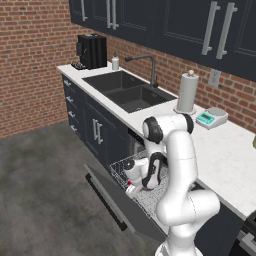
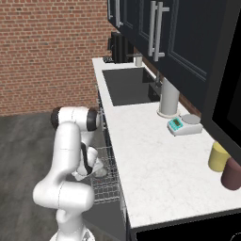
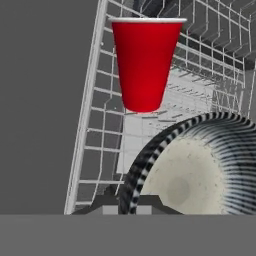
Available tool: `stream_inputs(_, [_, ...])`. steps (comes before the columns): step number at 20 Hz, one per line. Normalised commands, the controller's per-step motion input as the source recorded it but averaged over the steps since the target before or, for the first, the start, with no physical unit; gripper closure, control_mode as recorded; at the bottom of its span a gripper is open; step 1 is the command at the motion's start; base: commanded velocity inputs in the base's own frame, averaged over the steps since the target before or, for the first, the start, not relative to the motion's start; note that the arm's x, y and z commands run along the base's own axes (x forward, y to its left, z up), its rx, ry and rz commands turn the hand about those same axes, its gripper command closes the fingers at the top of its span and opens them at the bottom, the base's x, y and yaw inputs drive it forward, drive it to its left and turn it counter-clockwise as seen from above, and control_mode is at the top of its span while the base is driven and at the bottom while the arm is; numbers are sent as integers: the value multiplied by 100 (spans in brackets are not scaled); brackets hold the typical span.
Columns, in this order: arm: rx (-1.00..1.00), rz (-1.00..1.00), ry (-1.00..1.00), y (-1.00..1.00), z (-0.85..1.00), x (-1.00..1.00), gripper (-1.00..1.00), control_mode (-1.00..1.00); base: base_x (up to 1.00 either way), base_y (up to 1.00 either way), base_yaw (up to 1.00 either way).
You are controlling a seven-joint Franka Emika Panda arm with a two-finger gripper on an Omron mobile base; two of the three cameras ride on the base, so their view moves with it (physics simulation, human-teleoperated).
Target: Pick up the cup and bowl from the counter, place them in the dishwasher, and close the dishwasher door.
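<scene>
Over the dishwasher rack (image 3: 95,130), the gripper (image 3: 131,202) had its jaws clamped on the bowl (image 3: 200,165) rim, beside the cup (image 3: 145,62).

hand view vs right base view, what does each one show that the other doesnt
Hand view alone: the red cup in the white wire rack, and the gripper shut on the rim of the bowl, held close over that rack. Right base view alone: the counter with its sink, paper-towel roll, scale, and yellow jar beside a maroon jar. Both share the rack pulled out of the dishwasher.
</scene>
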Motion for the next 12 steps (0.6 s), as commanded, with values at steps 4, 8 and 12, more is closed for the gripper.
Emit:
stream_inputs(4, [0, 0, 5, -4, -68, 56, 100, -100, 0, 0, 0])
stream_inputs(8, [0, -1, 0, -2, -37, 31, 100, -100, 0, 0, 0])
stream_inputs(12, [0, 0, 3, -2, -64, 23, 100, -100, 0, 0, 0])
